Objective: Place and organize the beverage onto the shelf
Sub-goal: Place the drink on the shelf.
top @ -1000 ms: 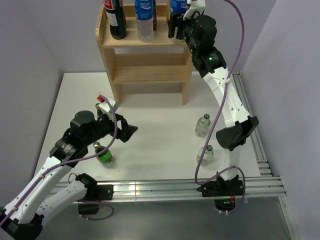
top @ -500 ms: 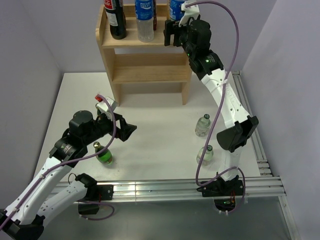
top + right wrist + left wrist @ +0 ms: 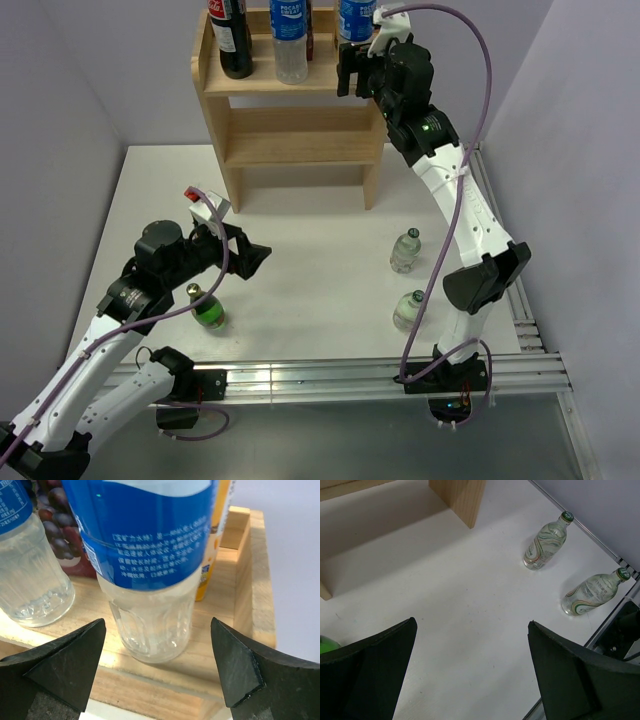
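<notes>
1. The shelf (image 3: pixel 290 110) top is partly filled; the right gripper (image 3: pixel 157 632) is in front of its rightmost blue-label bottle (image 3: pixel 150 555), jaws apart, not touching.
2. In front of the shelf wait 2 clear bottles (image 3: pixel 405 250) and 2 green bottles (image 3: pixel 207 308); the left gripper (image 3: pixel 471 625) is wide open and empty.

The right arm was stretched up and far forward, the right gripper (image 3: pixel 348 72) held level with its fingers parted wide. The left arm sat bent and low, the left gripper (image 3: pixel 253 260) angled downward, fingers fully spread.
</notes>
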Robot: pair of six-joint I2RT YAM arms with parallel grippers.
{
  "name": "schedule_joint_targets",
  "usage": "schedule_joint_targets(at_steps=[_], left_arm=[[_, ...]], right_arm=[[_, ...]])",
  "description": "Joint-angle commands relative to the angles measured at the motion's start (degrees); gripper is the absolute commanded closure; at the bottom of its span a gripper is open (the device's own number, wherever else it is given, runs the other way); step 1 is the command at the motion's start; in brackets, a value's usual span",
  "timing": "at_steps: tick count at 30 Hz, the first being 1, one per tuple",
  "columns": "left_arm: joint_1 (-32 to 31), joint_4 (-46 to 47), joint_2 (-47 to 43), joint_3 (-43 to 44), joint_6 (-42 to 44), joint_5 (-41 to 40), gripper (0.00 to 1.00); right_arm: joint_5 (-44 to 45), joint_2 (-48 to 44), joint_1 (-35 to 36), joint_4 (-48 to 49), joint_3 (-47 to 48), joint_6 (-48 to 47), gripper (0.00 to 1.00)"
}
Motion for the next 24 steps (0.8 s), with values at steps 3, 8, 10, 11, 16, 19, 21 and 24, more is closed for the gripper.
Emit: schedule_joint_targets(at_steps=[3,8,10,11,16,19,21,24], left_arm=[[0.64,2.65,-0.80,-0.02,-0.76,0.86,0.01],[1.08,3.09,-0.71,-0.02,-2.33,-2.39,0.00],[1.61,3.09,-0.80,0.33,-3.56,-4.84,0.01],[1.87,3.09,-0.71,0.42,-4.00,-5.38,0.01],[3.89,3.70,-1.76,0.86,-5.85,-8.45,0.01],[5.30,3.97,-3.26,0.78,-8.04,-13.19,0.00],[6.61,4.15,-4.49,0.95,-10.41,-16.61,0.01],[8.54,4.24,-6.16,1.04,-12.79,-19.70,0.00]], right_arm=[[0.79,-5.78,-0.65,0.82,-3.43,0.99,0.09],[-1.15,-8.33,-0.56,-0.32,-5.54,1.60,0.09],[-1.41,-9.04,-0.56,-0.15,-6.33,1.51,0.10],[-1.42,-9.30,-0.56,-0.24,-6.60,1.43,0.11],[-0.62,-10.09,-0.56,-3.31,-6.16,1.69,0.17],[-1.15,-13.25,-0.47,-3.84,-8.97,2.48,0.21],[-3.16,-16.50,-0.56,-4.11,-12.13,4.24,0.22],[-8.44,-21.16,-0.56,-5.77,-16.70,4.85,0.21]])
